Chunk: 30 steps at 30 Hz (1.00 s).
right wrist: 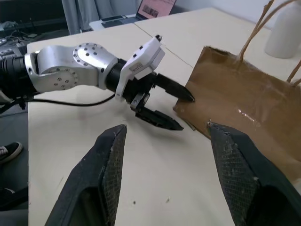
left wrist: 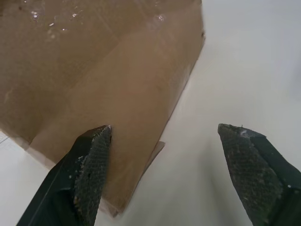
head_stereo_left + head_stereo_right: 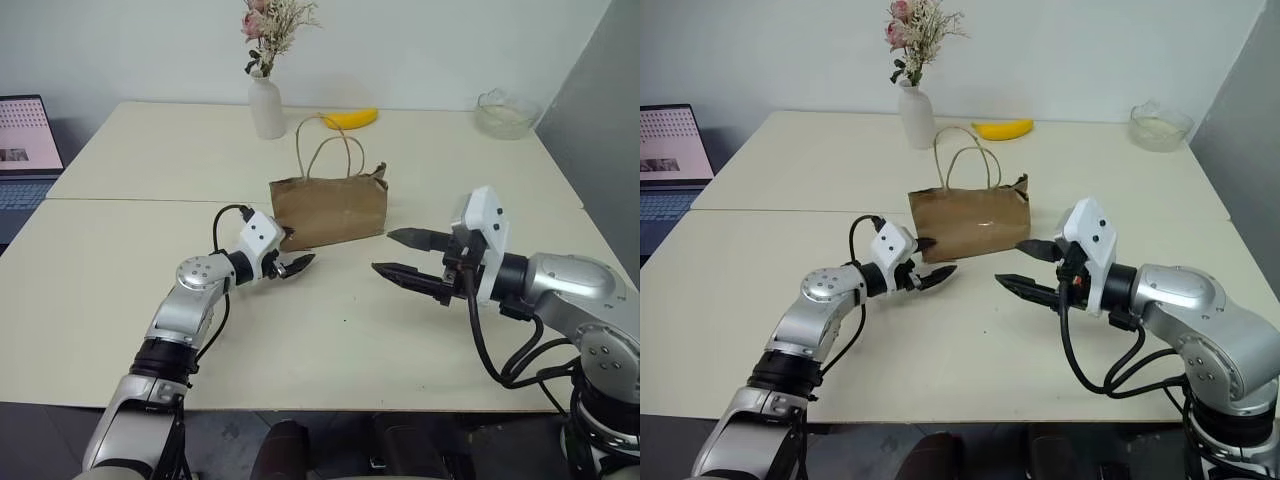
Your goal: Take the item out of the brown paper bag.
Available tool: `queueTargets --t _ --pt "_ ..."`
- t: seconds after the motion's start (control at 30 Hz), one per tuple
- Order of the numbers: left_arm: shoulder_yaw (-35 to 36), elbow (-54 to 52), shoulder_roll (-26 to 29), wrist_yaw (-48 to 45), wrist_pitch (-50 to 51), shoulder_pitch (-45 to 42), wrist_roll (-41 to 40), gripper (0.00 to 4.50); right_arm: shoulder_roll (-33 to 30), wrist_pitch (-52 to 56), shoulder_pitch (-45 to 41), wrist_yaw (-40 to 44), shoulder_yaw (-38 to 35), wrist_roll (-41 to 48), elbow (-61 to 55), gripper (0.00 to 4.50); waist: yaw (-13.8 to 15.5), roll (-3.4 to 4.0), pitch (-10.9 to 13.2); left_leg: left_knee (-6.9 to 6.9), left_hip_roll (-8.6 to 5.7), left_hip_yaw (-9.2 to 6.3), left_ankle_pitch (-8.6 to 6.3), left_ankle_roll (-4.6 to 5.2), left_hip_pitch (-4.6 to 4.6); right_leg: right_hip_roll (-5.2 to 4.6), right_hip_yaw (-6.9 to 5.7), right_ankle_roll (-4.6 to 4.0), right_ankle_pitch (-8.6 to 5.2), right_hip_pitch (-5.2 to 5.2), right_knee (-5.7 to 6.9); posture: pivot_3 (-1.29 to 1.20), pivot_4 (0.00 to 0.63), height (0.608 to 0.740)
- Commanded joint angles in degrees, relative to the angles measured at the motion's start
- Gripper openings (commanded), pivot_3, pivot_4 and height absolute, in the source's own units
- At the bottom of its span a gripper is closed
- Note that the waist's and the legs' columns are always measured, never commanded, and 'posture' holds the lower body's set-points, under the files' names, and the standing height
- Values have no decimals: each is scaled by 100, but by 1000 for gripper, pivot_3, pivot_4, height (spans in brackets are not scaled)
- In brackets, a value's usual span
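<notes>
- Standing upright near the middle of the pale cream tabletop (image 3: 120,300) is the small creased brown kraft paper bag (image 3: 330,212), its two tan twisted-paper loop handles (image 3: 335,148) rising above a rumpled rim.
- No small yellow-orange item can be seen; the bag's inside is hidden.
- At the bag's near left corner, the left gripper (image 3: 296,258) has its two black fingers spread wide; one fingertip (image 1: 186,96) lies against the bag's side, the other hangs over bare tabletop.
- To the bag's near right, apart from it, the right gripper (image 3: 398,254) points left with its fingers parted and nothing between them.
- Farther back stand a white ceramic vase of dried flowers (image 3: 266,105), a curved yellow banana (image 3: 350,119), and a clear glass bowl (image 3: 505,113) at far right.
- An open laptop (image 3: 25,150) sits at far left.
</notes>
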Motion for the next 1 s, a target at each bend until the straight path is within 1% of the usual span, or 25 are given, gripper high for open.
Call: queueTargets --t 0.03,0.13,0.23,0.37,0.47,0.57,0.6,0.7,0.77,0.9,1.0 --pt "106 262 21 -65 -397 -283 126 3794 -120 -82 17 -140 6 181 -170 2825 0 0 0 0 1 0 0 0 0 0 0 1 1 0 0 0 150 740" --pt "153 478 59 -88 -622 -378 182 3794 -185 -134 29 -208 50 266 -136 2825 -1 -1 0 0 2 -1 0 0 1 1 -1 2 1 0 2 0 150 740" --pt "252 431 51 -119 -591 -392 86 3794 -243 -188 37 -230 83 336 -110 2825 -3 0 0 0 3 -2 0 0 1 1 -2 2 1 0 2 0 150 740" --pt "429 -942 198 -606 148 271 -560 3794 -329 -254 42 -239 148 396 -82 2825 -26 0 0 -1 6 1 0 0 -2 0 1 2 1 -2 -1 0 150 740" --pt "684 -1808 382 -696 891 517 -1052 3794 -378 -298 97 -274 116 481 -92 2825 -18 -2 1 -1 8 -1 0 0 -3 -1 -1 2 1 -2 -2 0 150 740" --pt "1035 -2112 502 -485 1379 227 -1354 3195 -389 -381 145 -344 92 510 -77 2870 -11 -5 3 1 8 -8 0 -1 -1 0 -8 2 1 -2 5 0 150 740" --pt "1102 -1954 534 -381 1331 -8 -1269 2915 -375 -406 140 -378 90 510 -67 2870 -1 -6 4 4 7 -11 1 -1 1 0 -10 2 1 0 9 0 150 740" --pt "1157 -695 620 -4 674 -1171 -713 1971 -326 -470 103 -548 115 463 -53 2870 45 -12 4 13 -2 -21 4 0 7 9 -23 9 5 9 15 0 150 740" --pt "989 403 648 76 65 -1936 -291 1329 -326 -544 113 -647 171 389 -65 2870 49 -14 3 13 -6 -16 5 0 9 12 -16 16 9 11 10 0 150 740" --pt "540 2551 553 -2 -1031 -3149 469 18 -350 -655 208 -789 274 315 -125 2870 43 -14 3 6 -12 4 3 2 -6 12 -2 19 9 4 -15 0 150 740" --pt "202 4074 329 248 -1586 -3930 1052 6 -317 -672 269 -971 304 319 -204 2870 55 -16 4 6 -13 7 1 4 -27 9 -2 26 6 -12 -24 0 150 740"
